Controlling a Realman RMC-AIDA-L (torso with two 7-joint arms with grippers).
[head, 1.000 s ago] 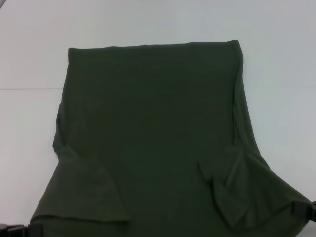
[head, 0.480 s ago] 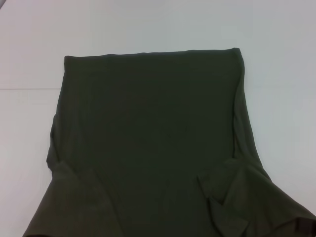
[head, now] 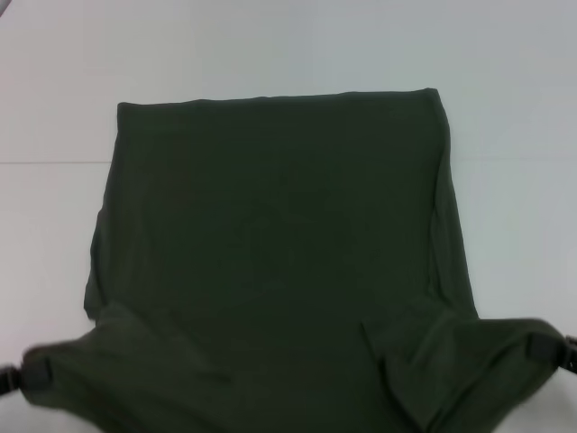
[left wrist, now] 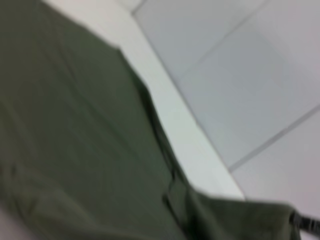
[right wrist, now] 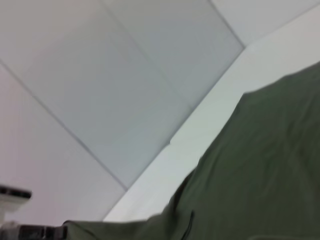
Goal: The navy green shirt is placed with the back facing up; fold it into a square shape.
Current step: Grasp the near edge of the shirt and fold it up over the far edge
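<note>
The navy green shirt (head: 270, 234) lies plain side up across the white table (head: 505, 135), its straight far edge away from me. Its near corners are raised and pulled wide. My left gripper (head: 29, 373) is shut on the near left corner. At the near right corner, my right gripper (head: 544, 346) is shut on the cloth. A folded-in sleeve flap (head: 406, 361) shows at the near right. The left wrist view shows the shirt (left wrist: 75, 140) lying across the table. In the right wrist view the shirt (right wrist: 260, 170) fills the lower right of the frame.
Bare white table surrounds the shirt on the left, right and far side. A faint seam (head: 45, 162) crosses the table at the left. Both wrist views show the table edge (left wrist: 175, 105) and grey floor tiles (right wrist: 125, 75) beyond it.
Both grippers have come up and forward from the frame's bottom corners, lifting the shirt's near edge and stretching it wider. The far edge has barely shifted.
</note>
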